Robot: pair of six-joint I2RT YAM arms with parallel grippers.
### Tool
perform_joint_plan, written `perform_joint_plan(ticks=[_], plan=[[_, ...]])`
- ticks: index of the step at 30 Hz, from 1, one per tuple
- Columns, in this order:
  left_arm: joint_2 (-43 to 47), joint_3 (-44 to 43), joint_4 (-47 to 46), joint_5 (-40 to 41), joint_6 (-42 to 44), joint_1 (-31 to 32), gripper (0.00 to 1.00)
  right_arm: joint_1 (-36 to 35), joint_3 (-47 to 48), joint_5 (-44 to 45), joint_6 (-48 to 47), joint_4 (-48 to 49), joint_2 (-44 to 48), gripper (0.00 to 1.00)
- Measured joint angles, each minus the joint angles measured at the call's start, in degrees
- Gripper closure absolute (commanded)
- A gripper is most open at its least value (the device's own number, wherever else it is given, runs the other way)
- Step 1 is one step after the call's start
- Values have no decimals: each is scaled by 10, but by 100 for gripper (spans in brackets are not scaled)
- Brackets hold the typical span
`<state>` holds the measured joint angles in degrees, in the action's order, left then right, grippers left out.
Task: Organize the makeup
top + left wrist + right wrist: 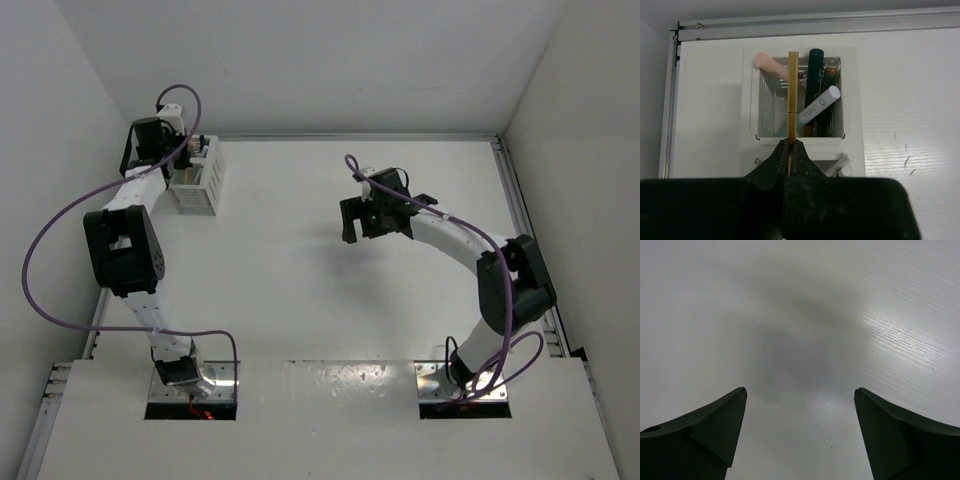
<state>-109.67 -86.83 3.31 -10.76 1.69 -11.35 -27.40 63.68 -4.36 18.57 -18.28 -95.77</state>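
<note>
My left gripper [790, 142] is shut on a tan-gold stick [793, 85] and holds it over the far compartment of the white slotted rack [754, 100]. In that compartment stand a pink stick [768, 64], a dark stick [815, 75], one with a copper tip [830, 67] and a pale blue-white stick [818, 104]. A silvery-white stick [840, 165] lies in the near compartment. In the top view the left gripper [188, 150] is at the rack [197, 185] at the far left. My right gripper [800, 390] is open and empty above bare table, seen mid-table in the top view [378, 215].
A metal rail [815, 22] runs along the table's far edge just behind the rack. The left wall [50, 150] stands close beside the rack. A rail [520, 220] also runs along the right edge.
</note>
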Motion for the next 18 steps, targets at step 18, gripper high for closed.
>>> perform_joint_plan(ticks=[18], plan=[[3, 57, -67, -24, 26, -11, 66, 3, -2, -2, 0, -3, 0, 6]])
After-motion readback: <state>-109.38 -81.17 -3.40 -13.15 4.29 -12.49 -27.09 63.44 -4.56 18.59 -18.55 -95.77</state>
